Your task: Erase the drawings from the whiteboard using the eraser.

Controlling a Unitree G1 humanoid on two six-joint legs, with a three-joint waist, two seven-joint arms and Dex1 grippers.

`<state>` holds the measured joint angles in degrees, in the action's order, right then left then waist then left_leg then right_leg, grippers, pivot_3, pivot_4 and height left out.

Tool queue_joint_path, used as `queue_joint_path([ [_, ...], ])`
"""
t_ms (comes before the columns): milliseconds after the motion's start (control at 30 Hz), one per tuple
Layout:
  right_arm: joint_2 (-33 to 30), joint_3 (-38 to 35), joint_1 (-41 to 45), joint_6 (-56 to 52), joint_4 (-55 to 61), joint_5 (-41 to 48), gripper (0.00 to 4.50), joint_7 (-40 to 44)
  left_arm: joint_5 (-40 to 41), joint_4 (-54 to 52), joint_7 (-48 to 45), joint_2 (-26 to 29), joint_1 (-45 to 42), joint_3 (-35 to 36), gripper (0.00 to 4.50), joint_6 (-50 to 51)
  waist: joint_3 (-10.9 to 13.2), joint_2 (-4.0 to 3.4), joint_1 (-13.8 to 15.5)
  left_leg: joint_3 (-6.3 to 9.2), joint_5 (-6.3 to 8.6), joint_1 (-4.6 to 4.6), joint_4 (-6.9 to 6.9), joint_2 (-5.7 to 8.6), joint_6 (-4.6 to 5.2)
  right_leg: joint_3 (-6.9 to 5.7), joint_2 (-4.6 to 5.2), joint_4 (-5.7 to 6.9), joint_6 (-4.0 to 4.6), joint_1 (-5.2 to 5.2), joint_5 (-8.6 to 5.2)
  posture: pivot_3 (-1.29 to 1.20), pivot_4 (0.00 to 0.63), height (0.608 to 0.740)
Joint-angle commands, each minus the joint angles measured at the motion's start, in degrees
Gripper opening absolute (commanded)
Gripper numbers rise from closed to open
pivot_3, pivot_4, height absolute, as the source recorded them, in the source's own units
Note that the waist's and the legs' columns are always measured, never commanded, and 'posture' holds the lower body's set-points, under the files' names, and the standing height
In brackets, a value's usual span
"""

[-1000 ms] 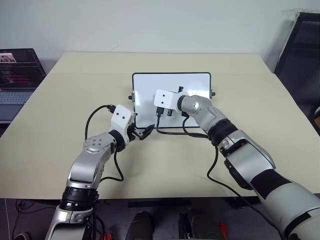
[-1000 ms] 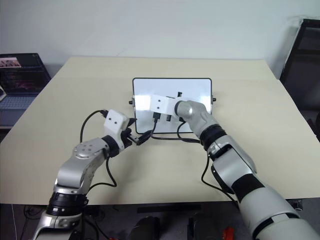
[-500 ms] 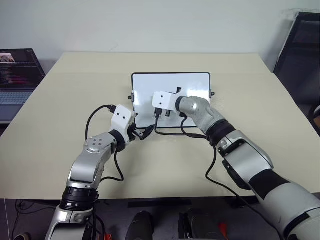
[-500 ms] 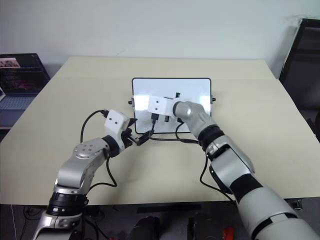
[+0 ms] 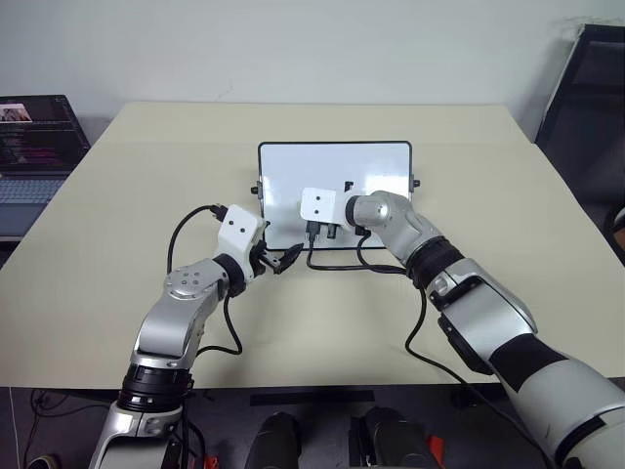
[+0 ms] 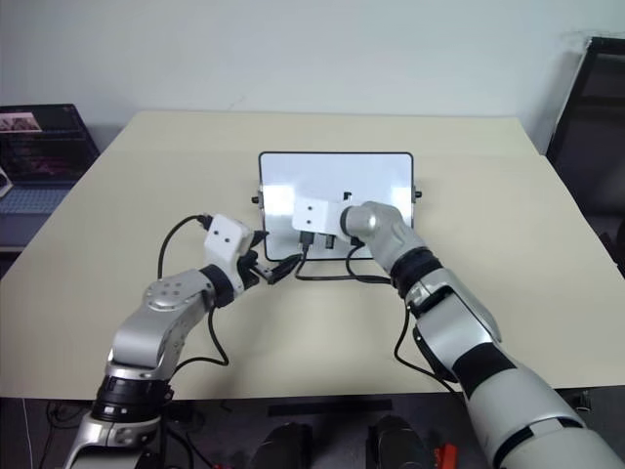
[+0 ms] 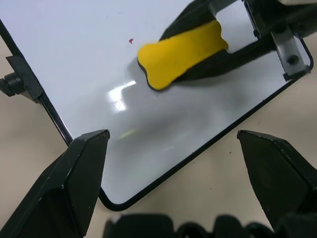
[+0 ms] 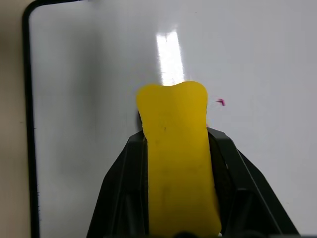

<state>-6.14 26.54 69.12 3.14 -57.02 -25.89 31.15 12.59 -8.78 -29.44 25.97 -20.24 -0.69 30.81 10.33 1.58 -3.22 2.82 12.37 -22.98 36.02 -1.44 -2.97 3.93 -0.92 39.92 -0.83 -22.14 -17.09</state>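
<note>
Right claw (image 8: 178,218) is clamped on the yellow eraser (image 8: 177,158), pressed flat on the whiteboard (image 5: 293,166) (tiny reddish speck (image 8: 220,102) just beside its tip). Left claw (image 7: 173,163) hangs wide open over the board's near corner.

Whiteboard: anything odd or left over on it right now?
One tiny reddish speck remains on the whiteboard, just beside the yellow eraser held in the right claw. Otherwise the visible surface looks wiped; nothing looks askew or damaged.

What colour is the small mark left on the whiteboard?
Reddish-magenta speck beside the eraser; right wrist view shows it best.
</note>
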Motion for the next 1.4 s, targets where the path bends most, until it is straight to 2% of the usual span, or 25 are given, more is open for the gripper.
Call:
queue_joint_path([
  [33,-1.63,-1.49,1.58,-1.53,-0.69,-0.18,1.20,-1.99,0.09,-1.16,-0.13,-0.35,-0.37,0.29,4.50,-1.22,0.00,0.00,0.06,0.00,0.00,0.00,0.01,0.01,0.00,0.00,0.00,0.00,0.00,0.01,0.00,0.00,0.150,0.740],
  [133,-2.08,-1.68,1.62,-1.84,-1.08,-0.36,1.20,-2.39,-0.05,-1.18,-0.06,-0.60,-0.51,0.09,4.50,-1.19,0.00,0.00,0.06,-0.02,0.00,0.00,0.00,0.01,0.00,-0.01,0.00,-0.01,0.00,0.01,0.00,0.00,0.150,0.740],
  [333,-3.40,0.44,-0.75,-2.77,1.08,-0.87,1.20,5.11,-0.05,-2.04,0.24,-0.96,-0.91,-0.02,4.50,-0.28,0.00,0.00,0.35,0.02,0.00,0.00,0.01,0.03,0.00,-0.02,0.00,-0.02,-0.01,0.03,0.00,0.00,0.150,0.740],
  [500,-3.60,-0.03,-1.87,-4.14,3.11,-0.66,1.20,6.18,0.05,-2.71,0.32,-0.95,-0.81,0.03,4.50,0.26,0.00,0.00,0.27,0.00,0.00,0.01,0.00,0.01,0.00,-0.02,0.00,-0.03,-0.01,0.04,0.00,0.00,0.150,0.740],
  [767,0.61,-2.37,2.31,-1.33,0.38,0.62,1.19,-1.71,0.03,-3.66,0.38,-0.85,-0.83,0.03,4.50,1.20,0.00,0.00,-0.24,-0.02,0.00,0.02,0.00,0.00,0.00,-0.01,0.00,-0.02,0.00,0.02,0.00,0.00,0.150,0.740],
  [1233,3.73,-1.61,6.99,0.61,-6.89,0.18,1.19,-2.69,-0.09,-3.68,0.77,-1.55,-0.14,-0.34,4.50,0.93,0.02,-0.01,-0.26,-0.05,0.01,-0.02,-0.07,-0.03,0.00,0.02,-0.02,-0.05,0.01,-0.05,-0.01,0.00,0.150,0.740],
  [1400,2.82,-1.85,6.87,0.46,-7.84,0.23,1.19,-2.48,-0.10,-3.17,0.63,-1.53,-0.51,-0.49,4.50,0.78,0.02,-0.01,-0.20,-0.04,0.01,-0.03,-0.08,-0.01,0.00,0.02,-0.01,-0.06,0.02,-0.06,-0.02,0.00,0.150,0.740],
])
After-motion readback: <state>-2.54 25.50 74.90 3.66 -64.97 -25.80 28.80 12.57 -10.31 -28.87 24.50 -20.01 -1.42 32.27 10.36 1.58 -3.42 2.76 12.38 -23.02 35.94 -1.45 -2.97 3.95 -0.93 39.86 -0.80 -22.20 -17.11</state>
